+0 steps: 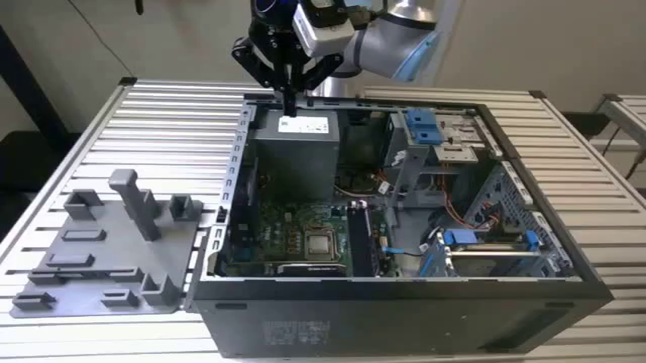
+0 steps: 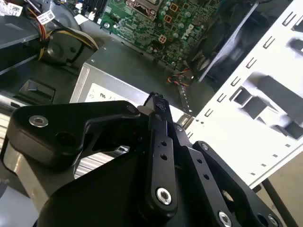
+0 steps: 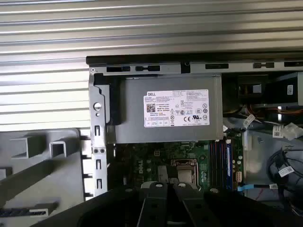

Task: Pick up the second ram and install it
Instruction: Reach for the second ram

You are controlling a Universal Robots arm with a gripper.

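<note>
Gripper hangs over the back corner of the open case, its fingers together, pad against pad, as both wrist views show. It is right above the grey power supply, apart from it.

A white label lies on top of the power supply, covered in small dark print and a row of round marks; one corner of it peeks out beside the fingers in the second wrist view. Pale print also sits low on the case's outer wall in the exterior view. White tags hang on the cables in the drive bay.

On the green board, thin sticks stand on edge in the slots just beside the socket. The ram seems to be one of them, also seen from above in the first wrist view; I cannot tell which one.

On the exterior view's left, a grey tray rests on the slatted table, just short of the case.
</note>
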